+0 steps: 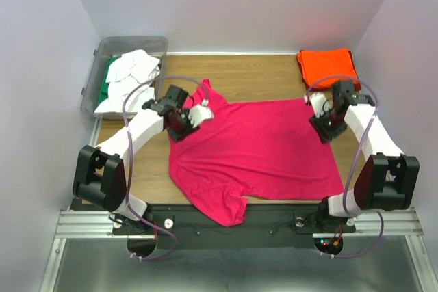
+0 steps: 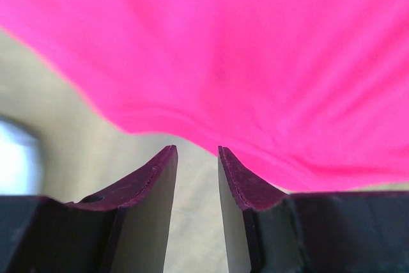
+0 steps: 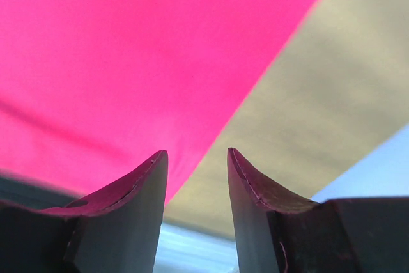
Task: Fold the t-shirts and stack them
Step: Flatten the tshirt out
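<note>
Wooden tabletop [image 1: 267,73], pale walls. An orange tee [image 1: 327,65] lies folded at 1 o'clock, and the pink tee [image 1: 260,148] lies spread, unfolded, at centre. White tees [image 1: 133,73] wait in the bin [image 1: 92,90] at 11 o'clock. The left fingers [image 2: 147,187] and right fingers [image 3: 252,190] stand parted and empty at the pink tee's far corners. Most of the task looks undone.

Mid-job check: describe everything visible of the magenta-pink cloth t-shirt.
The magenta-pink cloth t-shirt lies unfolded and mostly flat on the wooden table, sleeves left, hem right. One sleeve points far-left, the other crumples over the near edge. Soft plain fabric, lightly wrinkled. The left gripper and right gripper stand open at its far-left and far-right edges, gripping nothing.
</note>
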You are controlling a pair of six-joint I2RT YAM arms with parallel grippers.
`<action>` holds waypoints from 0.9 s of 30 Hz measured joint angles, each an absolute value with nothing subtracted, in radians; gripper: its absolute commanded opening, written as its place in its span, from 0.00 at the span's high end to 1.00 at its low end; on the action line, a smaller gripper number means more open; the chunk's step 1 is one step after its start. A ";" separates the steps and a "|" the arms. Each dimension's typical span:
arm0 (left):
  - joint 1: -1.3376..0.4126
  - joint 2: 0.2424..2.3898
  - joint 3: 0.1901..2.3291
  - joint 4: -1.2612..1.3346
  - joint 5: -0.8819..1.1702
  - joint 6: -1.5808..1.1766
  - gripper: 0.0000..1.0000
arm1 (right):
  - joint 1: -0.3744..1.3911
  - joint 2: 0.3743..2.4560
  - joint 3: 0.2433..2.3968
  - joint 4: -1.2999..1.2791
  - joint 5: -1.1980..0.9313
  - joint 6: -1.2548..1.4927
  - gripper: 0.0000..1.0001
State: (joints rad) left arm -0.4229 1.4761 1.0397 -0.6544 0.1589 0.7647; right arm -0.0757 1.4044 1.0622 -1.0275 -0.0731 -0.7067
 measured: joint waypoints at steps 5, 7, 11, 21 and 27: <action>-0.384 1.512 1.236 -0.583 0.207 0.716 0.57 | -0.076 1.559 1.282 -0.938 -0.117 -0.624 0.55; -0.373 1.568 1.285 -0.556 0.212 0.681 0.57 | -0.076 1.626 1.321 -0.933 -0.123 -0.586 0.56; -0.364 1.708 1.327 -0.479 0.213 0.635 0.58 | -0.076 1.781 1.394 -0.853 -0.128 -0.525 0.58; -0.364 1.799 1.205 -0.415 0.214 0.615 0.59 | -0.076 1.854 1.250 -0.729 -0.083 -0.501 0.62; -0.365 1.733 1.072 -0.410 0.234 0.640 0.61 | -0.076 1.739 1.077 -0.656 -0.030 -0.547 0.66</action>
